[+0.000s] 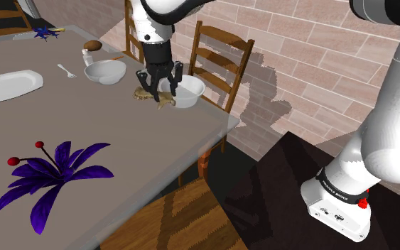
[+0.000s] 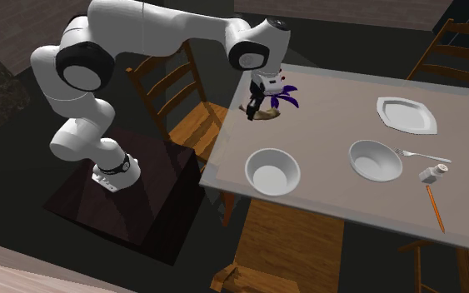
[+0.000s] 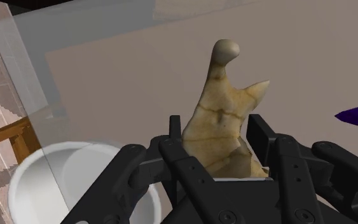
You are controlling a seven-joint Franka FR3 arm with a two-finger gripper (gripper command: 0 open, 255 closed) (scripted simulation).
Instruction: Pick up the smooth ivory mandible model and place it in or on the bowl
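Note:
The mandible model (image 3: pixel 222 108) is a tan, ivory-toned bone shape with brown veins. My gripper (image 3: pixel 217 137) is shut on its lower part, and the prongs stick out past the fingertips. In the shoulder view the gripper (image 1: pixel 159 89) points down with the mandible (image 1: pixel 152 95) in it, above the table and beside the nearer white bowl (image 1: pixel 191 98). From the second exterior view the gripper (image 2: pixel 253 108) and mandible (image 2: pixel 266 116) hang over the table's edge, between the purple flower (image 2: pixel 286 98) and that bowl (image 2: pixel 271 171). The bowl (image 3: pixel 37 184) stands off to one side of the fingers.
A second white bowl (image 1: pixel 106 71) stands further along the table, with a fork (image 1: pixel 66 70), a shaker (image 1: pixel 88 57) and a white plate (image 1: pixel 6 85) around it. The purple flower (image 1: pixel 49 177) lies near the table's front. Wooden chairs (image 1: pixel 219 60) stand along the edge.

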